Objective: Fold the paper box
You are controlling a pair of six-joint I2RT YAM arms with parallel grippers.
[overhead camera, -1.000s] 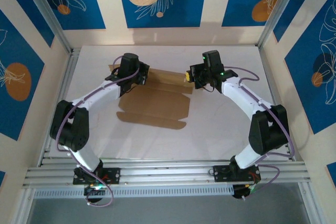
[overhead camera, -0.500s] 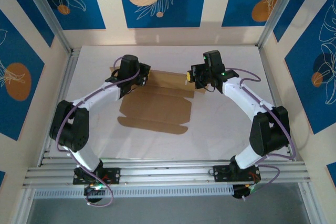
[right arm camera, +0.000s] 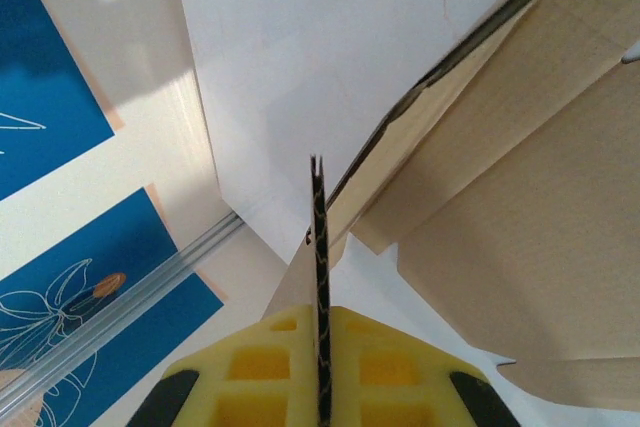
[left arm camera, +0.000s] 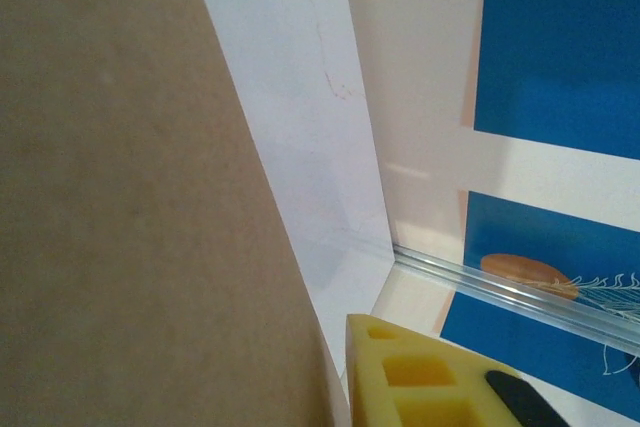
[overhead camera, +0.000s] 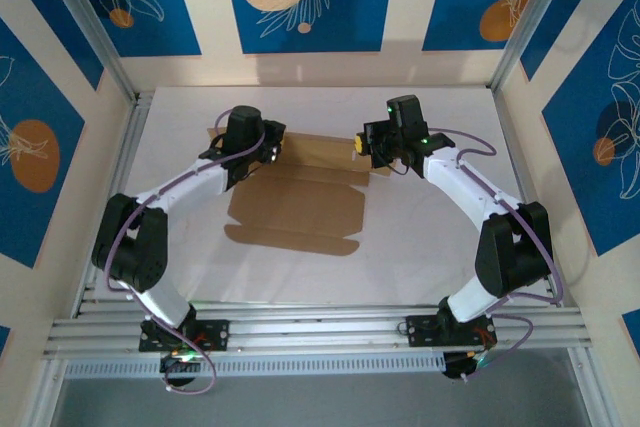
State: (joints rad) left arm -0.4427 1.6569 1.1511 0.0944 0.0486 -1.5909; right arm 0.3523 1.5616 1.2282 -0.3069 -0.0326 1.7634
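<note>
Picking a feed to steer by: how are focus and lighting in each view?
Top external: sharp, evenly lit, only soft shadows on the table. Left wrist: the paper box, up close, is a featureless brown blur. Right wrist: cardboard edges crisp, brightly lit, no glare.

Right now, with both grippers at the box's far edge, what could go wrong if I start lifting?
1. The right gripper looks shut on a thin flap edge of the paper box; a hard pull may tear it or slip off.
2. Whether the left gripper holds anything is unclear; cardboard just stands beside its finger. If loose, the sheet could slide across the smooth table.
</note>
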